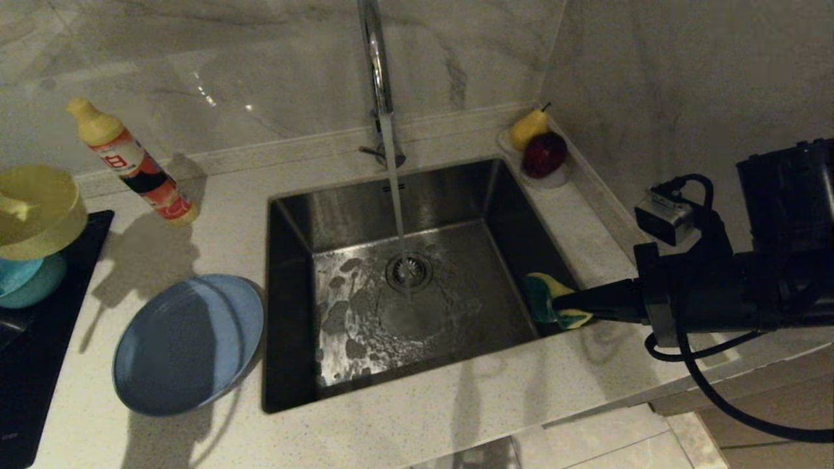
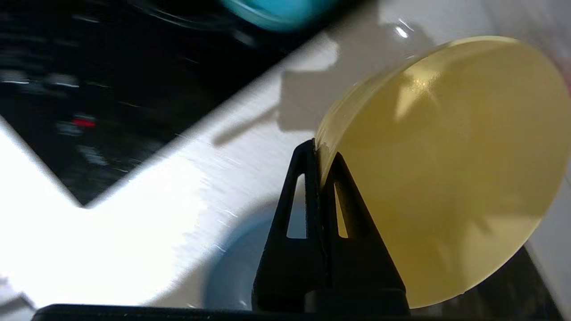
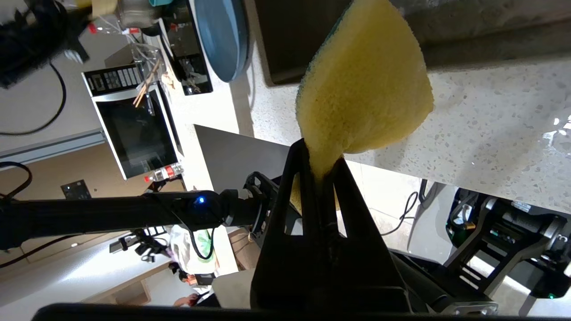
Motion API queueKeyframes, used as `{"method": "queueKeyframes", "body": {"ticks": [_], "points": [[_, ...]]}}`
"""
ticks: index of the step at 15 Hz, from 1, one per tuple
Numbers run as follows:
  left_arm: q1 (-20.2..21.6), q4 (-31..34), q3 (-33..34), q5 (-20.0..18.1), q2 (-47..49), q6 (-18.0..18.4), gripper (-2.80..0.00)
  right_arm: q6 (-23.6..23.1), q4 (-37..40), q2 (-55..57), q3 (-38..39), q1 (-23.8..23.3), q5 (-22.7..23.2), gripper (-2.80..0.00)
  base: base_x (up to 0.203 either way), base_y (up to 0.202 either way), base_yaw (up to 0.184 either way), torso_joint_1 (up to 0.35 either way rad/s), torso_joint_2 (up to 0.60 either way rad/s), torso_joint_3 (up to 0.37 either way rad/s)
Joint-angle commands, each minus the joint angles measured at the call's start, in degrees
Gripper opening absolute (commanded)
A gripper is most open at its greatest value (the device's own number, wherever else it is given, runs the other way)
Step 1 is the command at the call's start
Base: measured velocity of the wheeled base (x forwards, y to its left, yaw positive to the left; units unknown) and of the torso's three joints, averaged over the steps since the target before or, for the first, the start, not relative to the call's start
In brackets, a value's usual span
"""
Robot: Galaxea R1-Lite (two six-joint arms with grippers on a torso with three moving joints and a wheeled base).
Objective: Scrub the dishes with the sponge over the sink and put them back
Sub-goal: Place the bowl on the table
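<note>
1. Pale speckled countertop (image 1: 417,423) runs beneath a marble-look wall, with the black cooktop (image 1: 39,365) at the far left edge.
2. Over that cooktop, the yellow bowl (image 1: 36,208) is raised and tilted above the teal-blue bowl (image 1: 29,280). In the left wrist view the left gripper (image 2: 320,156) has its jaws pinched tight on the yellow bowl's rim.
3. An orange-labelled bottle with a yellow cap (image 1: 133,163) leans near the wall, behind the blue-grey plate (image 1: 189,342), which lies flat on the counter just beside the sink's left edge.
4. At the middle, the stainless sink (image 1: 293,273) takes a stream of water from the chrome tap (image 1: 376,71), falling onto the round drain strainer (image 1: 408,271); the basin floor is wet.
5. Behind the sink's right corner, a small dish (image 1: 554,179) holds a yellow pear (image 1: 528,127) and a red apple (image 1: 544,155).
6. On the right, the right gripper (image 1: 570,303) reaches in slanting downward over the sink's right edge, jaws clamped on the sponge (image 1: 554,299), squeezing its waist.
</note>
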Motion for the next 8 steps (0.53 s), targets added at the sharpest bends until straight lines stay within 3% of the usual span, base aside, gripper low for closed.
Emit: {"method": "queueKeyframes", "body": {"ticks": [1,5,8], "points": [[7.32,0.25,1.63,-1.43,2.82,-0.01,-2.8,0.18,-0.04,0.8,-0.14,0.09,0.21,-2.8,0.0,0.0,0.0,0.0,0.0,0.0],[13.51,-2.93,6.84,-3.01,8.69,0.42,-2.8,0.1,-0.14,1.4,-0.09,0.09,0.21,-2.8,0.0,0.0,0.0,0.0,0.0,0.0],[17.21,-6.58,9.17,-8.01,12.52,0.27,-2.8,0.1,0.0,1.33,0.08,-0.33,0.12,-2.8,0.0,0.0,0.0,0.0,0.0,0.0]]}}
